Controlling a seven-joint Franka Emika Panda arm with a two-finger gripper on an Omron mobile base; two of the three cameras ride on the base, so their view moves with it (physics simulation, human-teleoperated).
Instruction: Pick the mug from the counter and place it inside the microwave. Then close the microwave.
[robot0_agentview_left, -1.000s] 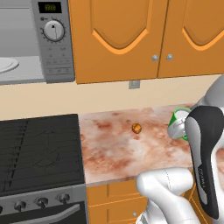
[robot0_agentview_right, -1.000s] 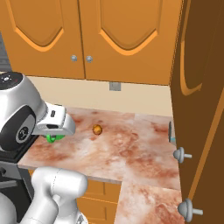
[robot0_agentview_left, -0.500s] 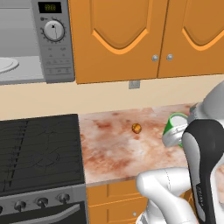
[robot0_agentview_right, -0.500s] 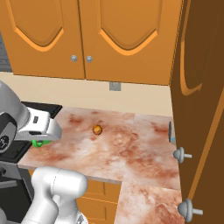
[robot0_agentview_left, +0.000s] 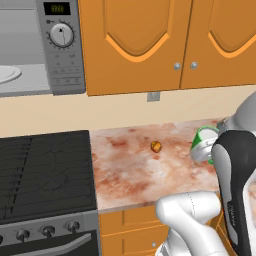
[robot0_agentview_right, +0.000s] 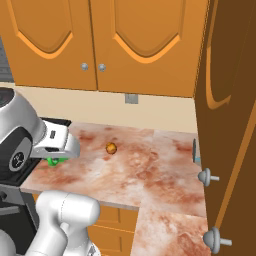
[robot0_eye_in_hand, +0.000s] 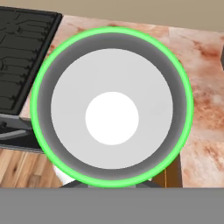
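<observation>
The robot's arm is hiding most of the mug (robot0_agentview_left: 202, 142); its gripper (robot0_agentview_right: 59, 159) is closing on it, lifting it above the counter (robot0_agentview_left: 135, 170). From above, its green rim and white inside (robot0_eye_in_hand: 112, 107) are facing the camera. The microwave (robot0_agentview_left: 42, 55) is hanging open, partly cut off.

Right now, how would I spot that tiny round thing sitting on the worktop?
Find the marbled pink counter right of the black stove, below the orange cabinets. Near its middle lies a small orange-brown lump, alone, far smaller than the green mug.
</observation>
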